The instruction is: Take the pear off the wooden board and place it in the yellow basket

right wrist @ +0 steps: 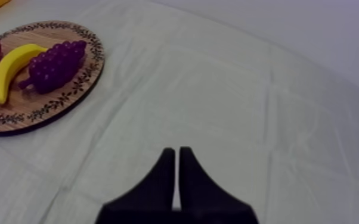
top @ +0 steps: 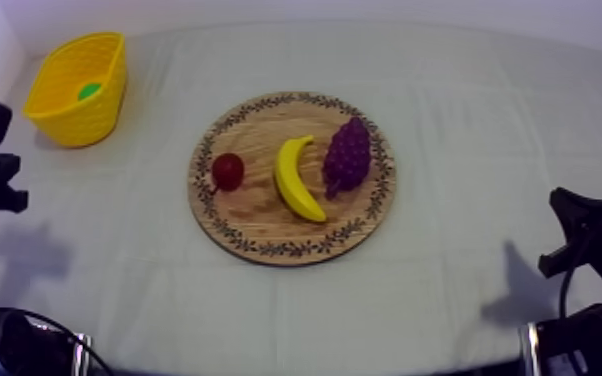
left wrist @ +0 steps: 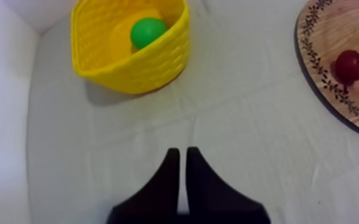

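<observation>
Left pincer (left wrist: pixel 182 158) closed, empty | right pincer (right wrist: pixel 176 156) same | pear (left wrist: pixel 148 32) in yellow basket (left wrist: pixel 152 65) | cloth (top: pixel 465 120) creased

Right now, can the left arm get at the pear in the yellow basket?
Probably yes. The pear lies uncovered in the open-topped yellow basket, with bare cloth between it and the left gripper. Its fingers are shut, so they must open first.
</observation>
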Robot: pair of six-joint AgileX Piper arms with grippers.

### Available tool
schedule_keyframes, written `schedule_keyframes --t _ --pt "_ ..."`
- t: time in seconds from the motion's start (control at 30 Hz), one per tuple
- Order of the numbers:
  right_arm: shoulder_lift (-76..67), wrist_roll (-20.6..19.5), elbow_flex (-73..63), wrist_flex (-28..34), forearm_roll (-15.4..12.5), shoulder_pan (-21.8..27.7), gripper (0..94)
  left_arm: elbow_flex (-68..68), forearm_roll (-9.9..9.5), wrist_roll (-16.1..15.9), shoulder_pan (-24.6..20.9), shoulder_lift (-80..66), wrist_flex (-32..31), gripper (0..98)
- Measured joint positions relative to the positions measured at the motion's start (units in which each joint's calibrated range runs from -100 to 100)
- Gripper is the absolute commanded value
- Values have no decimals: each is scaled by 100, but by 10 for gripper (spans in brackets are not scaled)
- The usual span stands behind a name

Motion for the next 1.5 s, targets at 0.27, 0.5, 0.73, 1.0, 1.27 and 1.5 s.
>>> schedule_keyframes --t 0.27,0.5,0.73,1.0,1.27,1.5 --pt "0 0 0 0 0 0 4 937 -4 50 72 -1494 -64 1" --pt "0 0 0 0 0 0 4 1732 -163 267 120 -2690 -188 0" --pt "0 0 0 0 0 0 4 2379 -377 658 158 -3687 -429 0" --pt "0 0 0 0 0 0 4 2532 -891 1618 144 -4119 -428 0" --pt "0 -6 0 0 0 0 4 2560 -970 2008 144 -4131 -429 0" --pt "0 -3 0 0 0 0 4 2562 -970 2015 147 -4131 -433 0"
